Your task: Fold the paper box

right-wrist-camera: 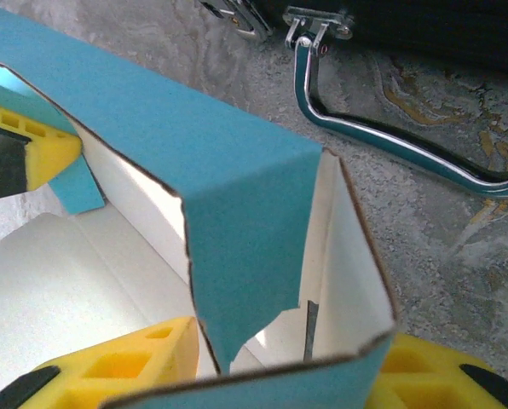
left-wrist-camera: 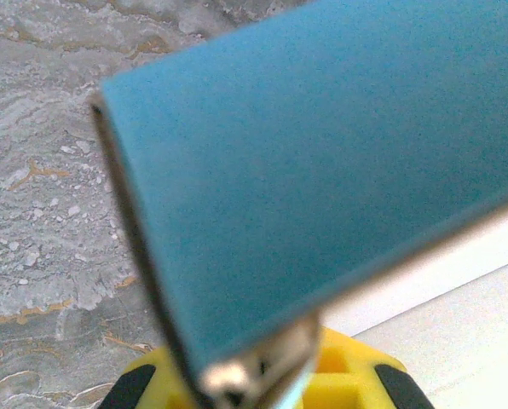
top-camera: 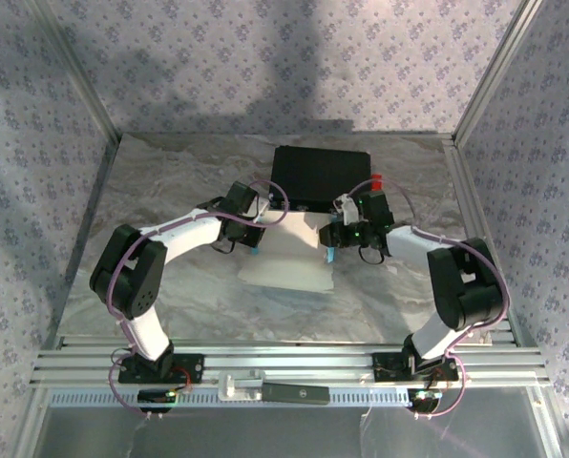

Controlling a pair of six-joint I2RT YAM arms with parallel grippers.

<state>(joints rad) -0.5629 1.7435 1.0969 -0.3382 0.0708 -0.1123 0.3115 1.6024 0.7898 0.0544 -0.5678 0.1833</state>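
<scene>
The paper box (top-camera: 284, 265) lies mid-table, white inside up, partly folded. In the right wrist view its cyan-blue walls (right-wrist-camera: 237, 204) stand up around the white floor, and a blue flap folds down into the corner. My right gripper (right-wrist-camera: 292, 375) is open and straddles that corner: one yellow finger (right-wrist-camera: 126, 366) inside the box, the other outside the side wall. My left gripper (left-wrist-camera: 254, 383) is shut on a blue panel (left-wrist-camera: 322, 170) of the box at its left end. That panel rises close and blurred in front of the left wrist camera. My left gripper's fingers (right-wrist-camera: 32, 149) show beside a small flap.
A black hard case (top-camera: 321, 178) with metal latches sits just behind the box; its chrome handle (right-wrist-camera: 390, 141) curves close to the box's far corner. Marble tabletop (top-camera: 170, 191) lies to the left, and patterned walls enclose the workspace.
</scene>
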